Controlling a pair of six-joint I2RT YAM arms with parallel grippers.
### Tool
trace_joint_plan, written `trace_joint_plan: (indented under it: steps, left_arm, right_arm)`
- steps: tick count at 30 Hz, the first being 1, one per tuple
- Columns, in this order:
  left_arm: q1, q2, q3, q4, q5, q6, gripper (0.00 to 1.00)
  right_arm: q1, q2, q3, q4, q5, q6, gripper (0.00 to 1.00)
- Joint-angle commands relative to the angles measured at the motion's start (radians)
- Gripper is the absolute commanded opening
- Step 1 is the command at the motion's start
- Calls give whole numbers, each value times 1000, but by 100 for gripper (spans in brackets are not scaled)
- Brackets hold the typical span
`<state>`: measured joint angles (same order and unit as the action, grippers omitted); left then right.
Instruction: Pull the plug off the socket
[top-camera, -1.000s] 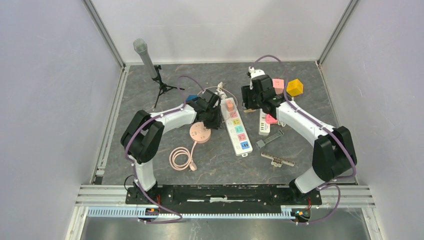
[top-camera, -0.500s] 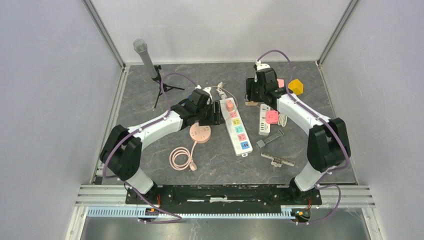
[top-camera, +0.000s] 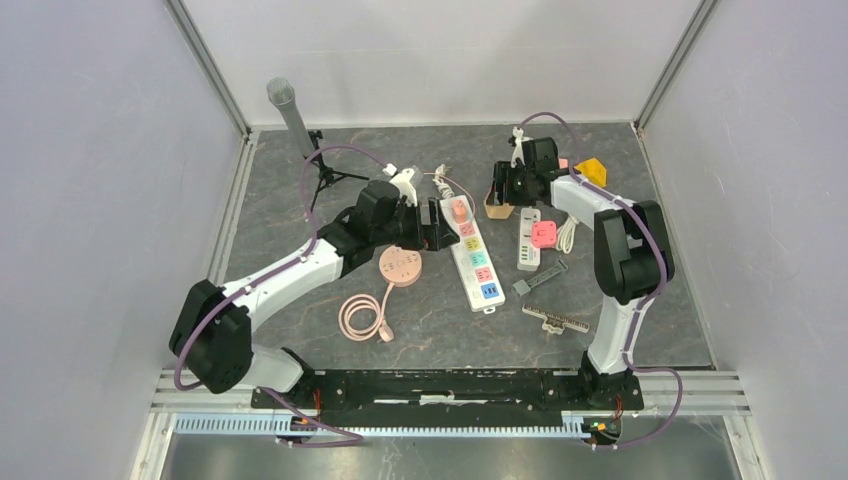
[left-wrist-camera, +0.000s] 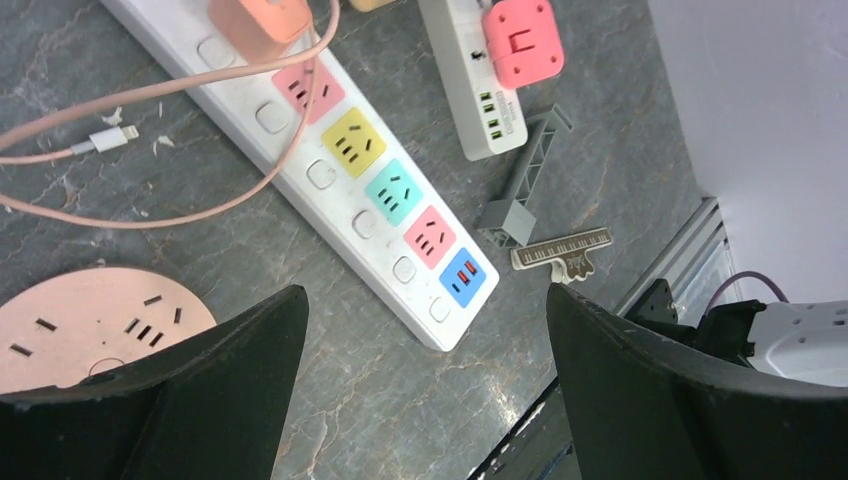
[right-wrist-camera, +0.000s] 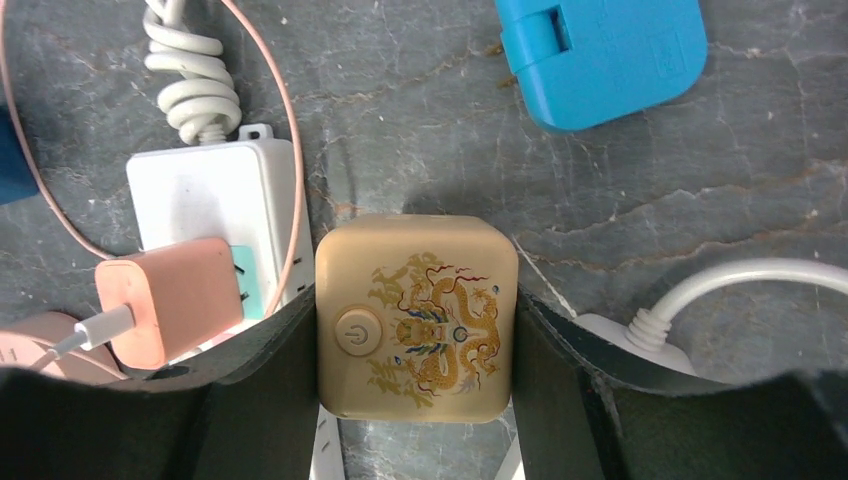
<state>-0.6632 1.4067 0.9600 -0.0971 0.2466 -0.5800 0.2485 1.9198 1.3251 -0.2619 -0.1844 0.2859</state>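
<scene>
A long white power strip (top-camera: 474, 258) with coloured sockets lies mid-table, also in the left wrist view (left-wrist-camera: 370, 190). A salmon plug (top-camera: 459, 210) with a pink cable sits at its far end (left-wrist-camera: 258, 18) (right-wrist-camera: 170, 300); I cannot tell how deep its prongs sit. My left gripper (top-camera: 437, 222) hovers just left of the strip, open and empty (left-wrist-camera: 425, 300). My right gripper (top-camera: 503, 195) is shut on a beige cube socket (right-wrist-camera: 415, 320) with a dragon print, right beside the plug.
A smaller white strip (top-camera: 526, 248) carrying a pink adapter (top-camera: 544, 234) lies right of the long one. Also here are a round pink socket disc (top-camera: 400, 266), a microphone on a tripod (top-camera: 295, 118), a yellow block (top-camera: 591, 172), a blue adapter (right-wrist-camera: 600, 55) and a grey bracket (top-camera: 540, 277).
My left arm has risen higher above the table, and its gripper has gone from nearly shut to wide open. The right gripper has shifted slightly back, still gripping the beige cube.
</scene>
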Motion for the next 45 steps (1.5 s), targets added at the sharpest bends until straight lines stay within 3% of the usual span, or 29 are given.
trace_joint_plan:
  steps: [1,6,12,17,23,30,45]
  left_arm:
    - [-3,-43,-17,79,27,45,95]
    - [-10,-49,-23,82,24,46,95]
    - [-10,-49,-26,82,26,40,96]
    - [-10,-49,-34,91,31,30,96]
    - [-10,-51,-45,92,30,14,96]
    - [-12,-70,-53,71,-45,-4,94]
    - [-10,-137,-58,-47,-292,-49,89]
  right_arm:
    - [-10,23,68,47,-68,-17,43]
    - [-25,20,88,34,-37,-26,80]
    - [-27,-10,129,-23,29,-79,95]
    - [-27,-92,95,-14,34,-98,96]
    - [-11,-237,-70,104,-56,-101,96]
    - [103,-330,-220,185,-15,-159,95]
    - [266,-161,-118,201,158,-118,77]
